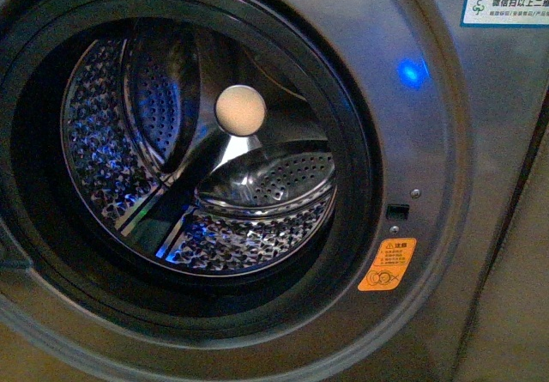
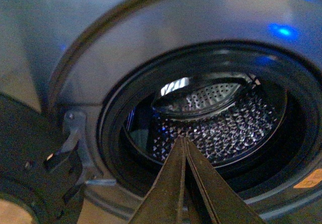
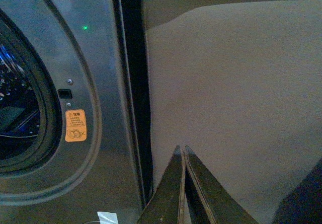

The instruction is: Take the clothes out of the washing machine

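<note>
Inside the washing machine [image 1: 429,124]: perforated drum [image 1: 111,142], no clothes visible. Orange warning sticker [image 1: 387,263], print too small to read; white label [image 1: 506,4] cut off. Left pincer [image 2: 183,142] tips together; right pincer [image 3: 181,150] likewise, beside grey panel [image 3: 236,108].

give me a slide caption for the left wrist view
Left gripper shut, facing the washing machine's open porthole and its perforated steel drum.
</note>
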You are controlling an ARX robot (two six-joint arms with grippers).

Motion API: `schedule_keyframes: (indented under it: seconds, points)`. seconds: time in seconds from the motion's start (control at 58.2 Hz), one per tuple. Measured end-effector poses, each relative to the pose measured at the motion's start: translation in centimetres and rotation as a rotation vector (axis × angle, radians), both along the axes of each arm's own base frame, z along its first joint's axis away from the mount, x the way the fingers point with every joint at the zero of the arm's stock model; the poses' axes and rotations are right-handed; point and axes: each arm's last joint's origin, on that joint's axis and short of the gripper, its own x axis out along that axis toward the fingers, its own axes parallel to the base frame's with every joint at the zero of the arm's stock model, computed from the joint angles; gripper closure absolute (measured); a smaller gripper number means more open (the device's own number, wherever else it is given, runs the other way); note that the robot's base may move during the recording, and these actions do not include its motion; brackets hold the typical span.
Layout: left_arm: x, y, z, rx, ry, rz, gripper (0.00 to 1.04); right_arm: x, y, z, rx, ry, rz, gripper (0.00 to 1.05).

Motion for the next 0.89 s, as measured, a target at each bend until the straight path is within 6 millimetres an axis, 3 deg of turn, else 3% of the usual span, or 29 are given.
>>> schedule_keyframes:
  seconds: [0.378,0.533,0.894]
  points:
    - [-1.8,2.1,-7.1,-0.002,-0.007,0.003,1.01,0.0,0.0,0.0,0.0,0.0,0.0,1.02]
    - [-2.2,3.2,-8.6,-0.002,-0.004,0.01,1.01,0.0,0.0,0.0,0.0,0.0,0.0,1.02]
    - [-2.9,3.2,-10.9,-0.001,-0.012,0.007,1.01,0.0,0.0,0.0,0.0,0.0,0.0,1.02]
